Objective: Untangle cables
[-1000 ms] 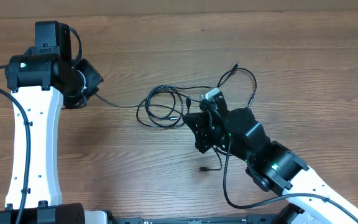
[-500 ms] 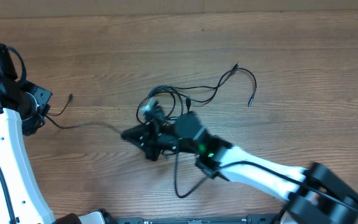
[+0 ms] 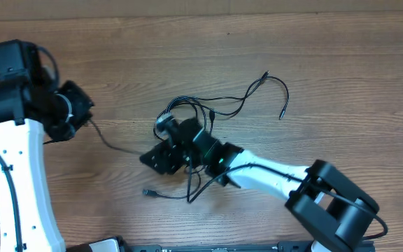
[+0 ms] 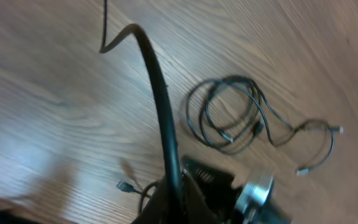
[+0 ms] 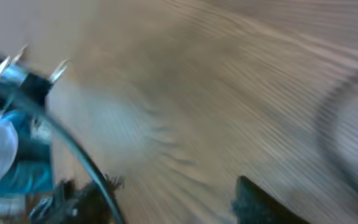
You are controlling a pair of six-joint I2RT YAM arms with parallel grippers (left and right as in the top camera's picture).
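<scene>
Left gripper (image 3: 86,119) pinches 1 cable (image 3: 107,143); tangled cables (image 3: 187,100) on table (image 3: 341,63).

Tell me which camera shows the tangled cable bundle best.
Left wrist: the cable bundle lies fully uncovered, slightly soft. Overhead is sharper, but the right end effector hides its lower loops. Right wrist is too blurred to tell.

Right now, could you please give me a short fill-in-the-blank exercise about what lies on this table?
1. The table is made of ____.
2. The tangled cables are all ____ in colour.
3. The left pincer is shut on one thin ____.
Missing words: wood; black; cable.
</scene>
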